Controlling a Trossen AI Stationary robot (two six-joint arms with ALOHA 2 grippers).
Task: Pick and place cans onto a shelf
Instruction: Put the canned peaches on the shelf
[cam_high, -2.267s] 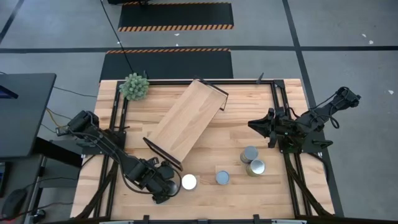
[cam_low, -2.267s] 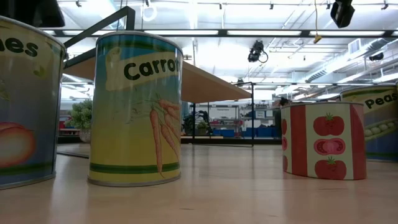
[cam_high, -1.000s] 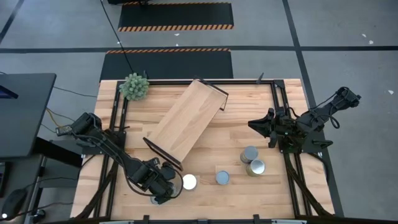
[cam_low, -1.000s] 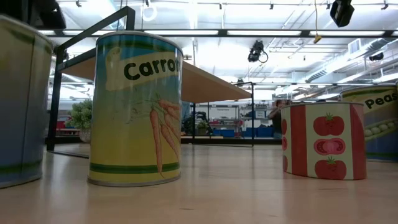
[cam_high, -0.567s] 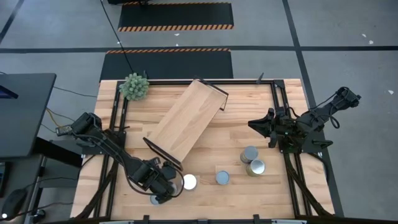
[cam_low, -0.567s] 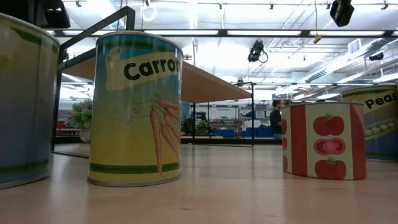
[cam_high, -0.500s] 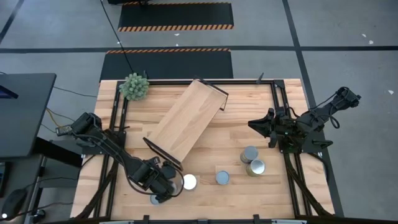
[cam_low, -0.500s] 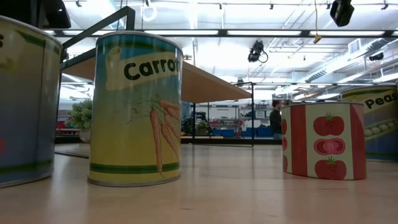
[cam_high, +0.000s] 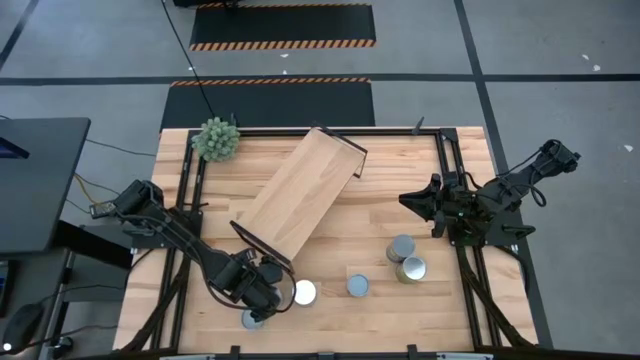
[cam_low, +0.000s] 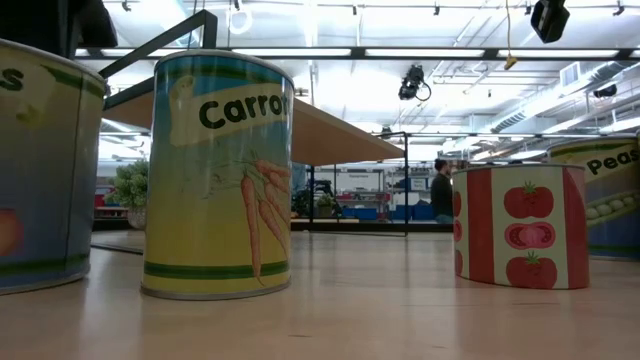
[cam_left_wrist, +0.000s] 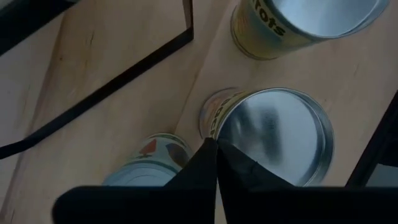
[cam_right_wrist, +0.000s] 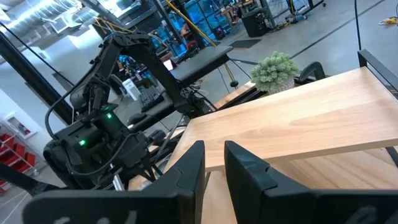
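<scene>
the butcher-block table carries everything. across its middle the shelf lies slantwise, its top board bare of cans. the left arm reaches along the near left edge, with the left gripper low over the near-left cans and its fingers pinched together on nothing. the right gripper waits at the right side, well apart from the cans, its fingers narrowly parted and empty. the plant sits at the far left corner. smallest are the cans: a white-topped one just right of the left gripper, a bluish one right of that, a pair nearer the right arm, and one at the near edge. this looks like the approach to a first pick; next the left fingers would need to spread and straddle a can.
</scene>
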